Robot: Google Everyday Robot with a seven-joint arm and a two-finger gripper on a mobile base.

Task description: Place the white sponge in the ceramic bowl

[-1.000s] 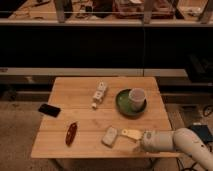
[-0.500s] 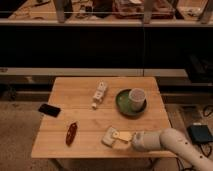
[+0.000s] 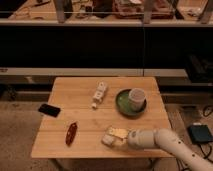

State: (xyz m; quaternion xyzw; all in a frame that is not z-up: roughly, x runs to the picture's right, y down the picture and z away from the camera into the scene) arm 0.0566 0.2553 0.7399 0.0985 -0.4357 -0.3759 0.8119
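There is one wooden table [image 3: 75,90], and six things sit on it. There is one white sponge [image 3: 107,140], near the front edge of the table and a bit right of the middle. There is one ceramic bowl [image 3: 121,104], dark green and round, on the right side of the table, well apart from the sponge. One white cup [image 3: 136,98] stands up inside the bowl. One long white bar [image 3: 99,93] lies near the middle of the table, just left of the bowl. One flat black phone [image 3: 49,110] lies near the left edge. One small red-brown thing [image 3: 71,133] lies near the front, left of the sponge. There is one white arm [image 3: 155,139], and it comes in from the bottom right corner. It has one gripper [image 3: 116,135], which is low over the table, right at the sponge. Its fingers are spread wide. They do not hold anything, and the sponge lies flat on the wood. I cannot tell if the fingers touch the sponge. Compared with one second ago, the arm reaches farther to the left, so the gripper is closer to the sponge. The sponge, the bowl, the cup, the bar, the phone and the red-brown thing are in the same spots as before.
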